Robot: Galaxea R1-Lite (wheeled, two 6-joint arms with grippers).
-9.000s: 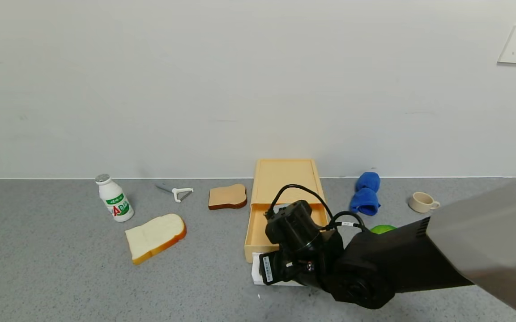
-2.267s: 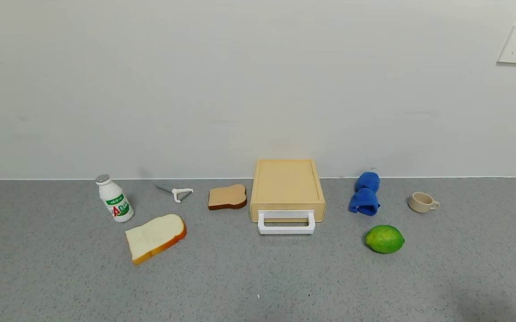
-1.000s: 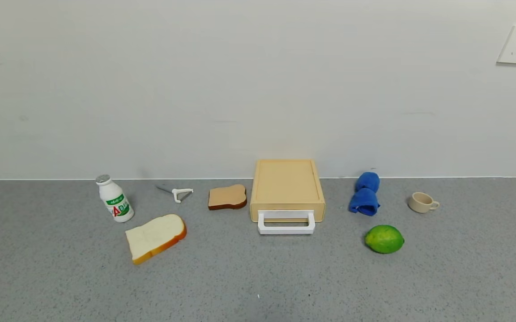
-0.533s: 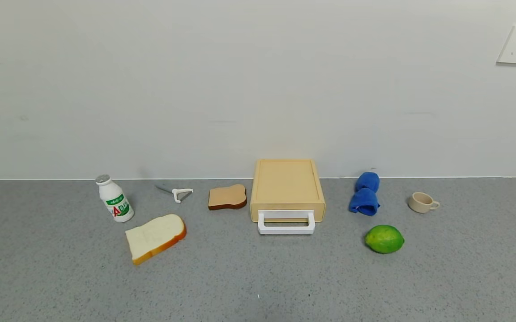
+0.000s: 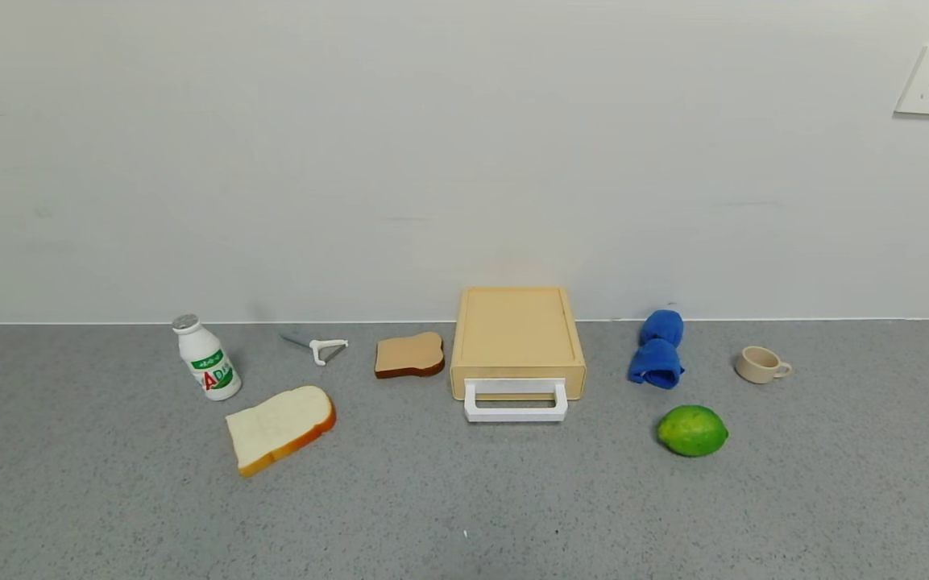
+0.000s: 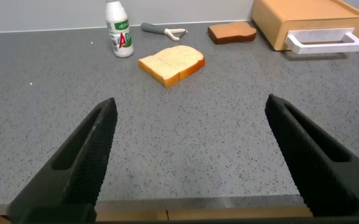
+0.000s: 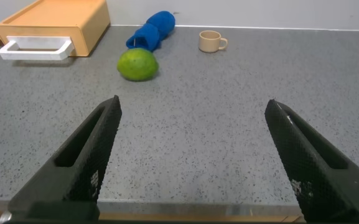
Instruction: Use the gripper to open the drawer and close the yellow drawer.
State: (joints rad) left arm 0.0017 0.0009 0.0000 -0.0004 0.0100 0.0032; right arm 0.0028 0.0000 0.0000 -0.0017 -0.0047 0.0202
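The pale yellow drawer (image 5: 517, 334) stands against the back wall and is pushed fully in, with its white loop handle (image 5: 516, 402) facing me. It also shows in the left wrist view (image 6: 307, 18) and the right wrist view (image 7: 58, 23). Neither arm shows in the head view. My left gripper (image 6: 191, 112) is open and empty at the counter's front edge, far from the drawer. My right gripper (image 7: 193, 112) is open and empty at the front edge too.
On the grey counter: a milk bottle (image 5: 205, 357), a peeler (image 5: 319, 347), a brown toast slice (image 5: 409, 354), a white bread slice (image 5: 279, 425), a blue cloth (image 5: 659, 349), a beige cup (image 5: 761, 364) and a lime (image 5: 691, 431).
Nine seconds ago the right arm was at the handle with the drawer pulled out. Since then the drawer has been shut and the arm has left the head view; nothing moved in the last seconds.
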